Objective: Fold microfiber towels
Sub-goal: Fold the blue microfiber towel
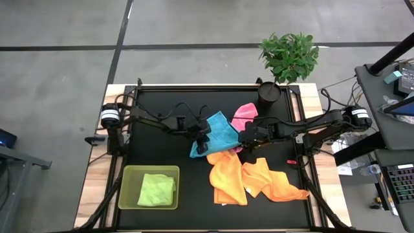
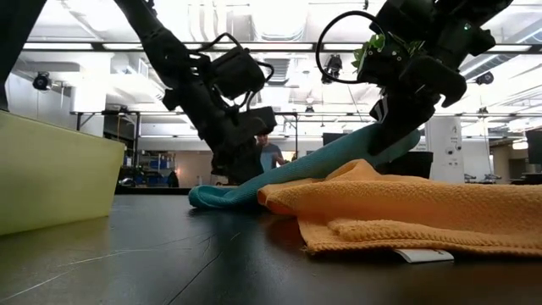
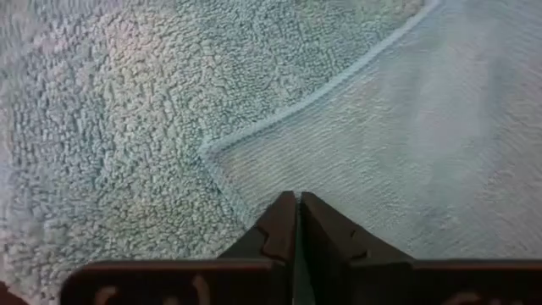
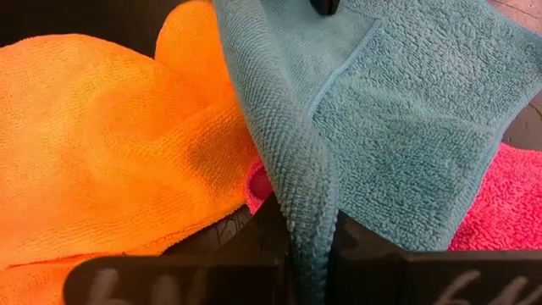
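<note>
Towels, microfiber, are catalogued on a black table (image 1: 162, 110) worked by two dark arms. The light blue towel (image 1: 217, 133) is spread near the table's middle and is gripped from both sides. The left gripper (image 1: 203, 144) is set at the towel's left edge, its fingers (image 3: 279, 222) closed tight together with the cloth pinched in the thin seam between them; a folded-over hem is seen just ahead of the tips. The right gripper (image 1: 246, 138) is placed at the towel's right edge, clamped shut on a bunched ridge of the blue cloth, which is seen rising between its dark fingers (image 4: 254, 241). In the low view the blue towel is drawn up as a slanted band from the table at the left gripper (image 2: 235, 161) to the raised right gripper (image 2: 391, 135). The pink towel (image 1: 244, 114) is found just beyond the blue one, partly under it. Two orange towels (image 1: 249, 180) are heaped in front of the blue towel, touching it and overlapping each other. The lime green towel (image 1: 157, 189) is held, folded, inside a translucent green tray (image 1: 128, 176) at the table's front left. A potted plant (image 1: 289, 57) and a dark round container (image 1: 269, 94) are noted at the far right corner. A person (image 2: 269, 154) is visible in the room beyond.
</note>
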